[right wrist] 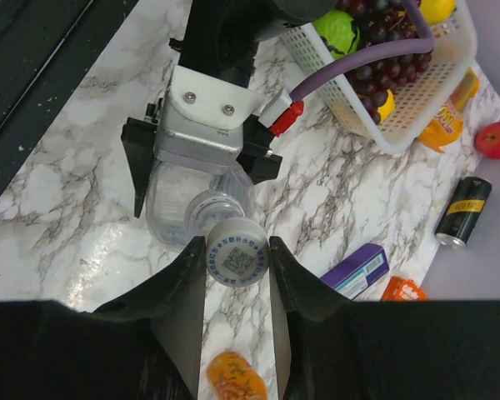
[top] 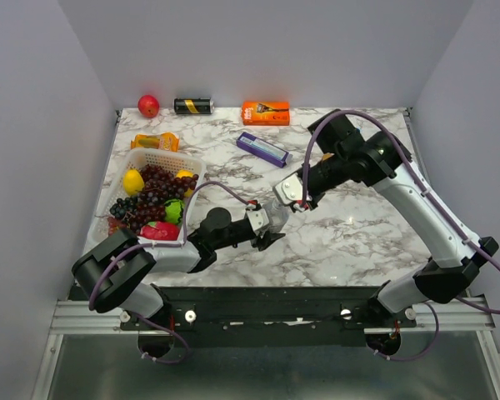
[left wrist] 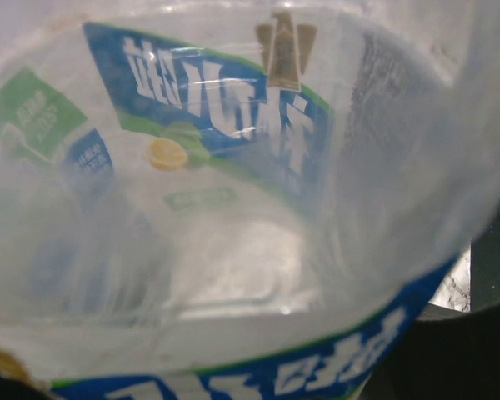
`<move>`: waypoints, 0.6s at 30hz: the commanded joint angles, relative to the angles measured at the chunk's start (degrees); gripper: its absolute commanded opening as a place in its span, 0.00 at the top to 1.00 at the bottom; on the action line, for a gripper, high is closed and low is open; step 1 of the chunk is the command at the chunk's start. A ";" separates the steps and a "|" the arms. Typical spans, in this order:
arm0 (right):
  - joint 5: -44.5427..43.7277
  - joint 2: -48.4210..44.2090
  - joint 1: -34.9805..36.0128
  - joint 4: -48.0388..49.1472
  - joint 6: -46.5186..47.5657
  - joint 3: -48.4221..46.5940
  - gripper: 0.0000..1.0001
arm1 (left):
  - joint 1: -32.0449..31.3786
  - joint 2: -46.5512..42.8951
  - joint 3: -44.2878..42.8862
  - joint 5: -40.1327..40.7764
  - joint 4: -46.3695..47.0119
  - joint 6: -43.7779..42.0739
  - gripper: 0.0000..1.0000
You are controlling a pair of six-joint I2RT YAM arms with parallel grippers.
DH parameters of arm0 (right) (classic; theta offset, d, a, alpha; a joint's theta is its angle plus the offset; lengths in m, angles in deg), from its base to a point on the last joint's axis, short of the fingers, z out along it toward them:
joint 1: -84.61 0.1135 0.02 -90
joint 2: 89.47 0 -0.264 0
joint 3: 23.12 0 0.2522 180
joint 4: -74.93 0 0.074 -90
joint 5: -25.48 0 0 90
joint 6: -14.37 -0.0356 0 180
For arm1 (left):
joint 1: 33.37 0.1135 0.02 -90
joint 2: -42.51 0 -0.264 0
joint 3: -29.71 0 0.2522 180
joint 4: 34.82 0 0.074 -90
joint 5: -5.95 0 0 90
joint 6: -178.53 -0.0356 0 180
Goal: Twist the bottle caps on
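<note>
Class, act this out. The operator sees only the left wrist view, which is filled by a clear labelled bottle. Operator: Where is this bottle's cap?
Observer: The right end effector pinches a whitish cap right at the neck of the bottle. I cannot tell whether the threads have engaged.
Operator: What holds the bottle?
Observer: The left end effector, clamped around its body.
Operator: Anything close by?
Observer: A white fruit basket stands to the left of the held bottle.
</note>
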 commanded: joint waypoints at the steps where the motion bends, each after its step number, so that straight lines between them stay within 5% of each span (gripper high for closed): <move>1: -0.77 -1.73 0.36 -11.18 1.15 1.98 0.69 | 0.24 0.80 0.54 2.69 -0.32 -2.72 1.00; 18: -0.42 -1.12 0.80 -11.09 2.47 5.75 0.69 | 0.24 1.86 2.03 3.39 2.76 -8.08 1.00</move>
